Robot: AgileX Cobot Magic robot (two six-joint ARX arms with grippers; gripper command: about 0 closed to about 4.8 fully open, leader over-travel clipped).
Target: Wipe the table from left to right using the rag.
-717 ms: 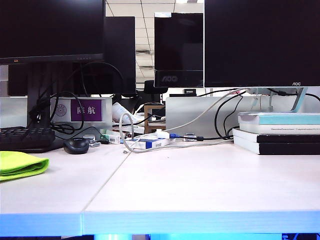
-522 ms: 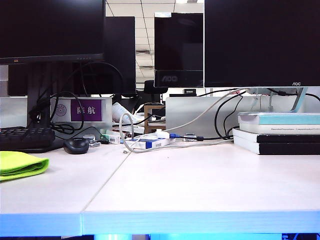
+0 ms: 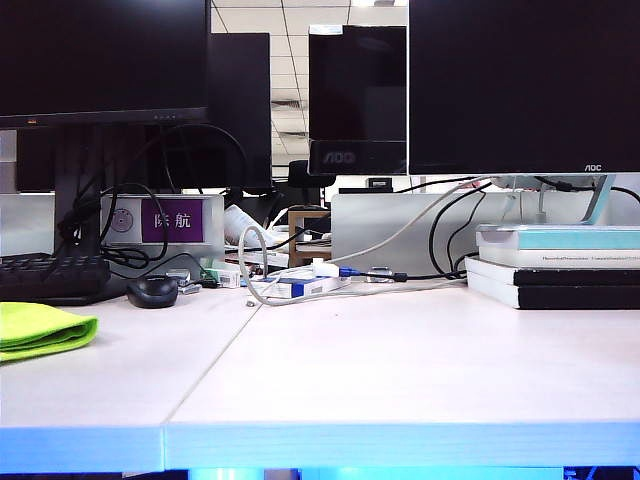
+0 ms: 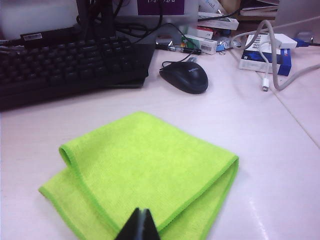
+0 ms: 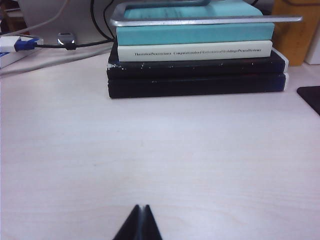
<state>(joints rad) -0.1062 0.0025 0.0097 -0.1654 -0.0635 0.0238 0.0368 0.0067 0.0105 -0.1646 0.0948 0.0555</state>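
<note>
The rag [image 4: 145, 172] is seen folded on the desk [image 3: 400, 370], left end effector [image 4: 140, 225] closed above it; right end effector [image 5: 140, 222] is closed over bare desk near stacked books [image 5: 195, 55].

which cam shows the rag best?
Left wrist view: most of the folded rag is in the frame, lying flat on the table below the shut left gripper. Exterior view catches only part of it, cut off at the left edge. Right wrist view shows none of it.

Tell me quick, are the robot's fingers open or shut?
Left gripper: shut, holding nothing, above the rag.
Right gripper: shut, empty, over the bare table.
</note>
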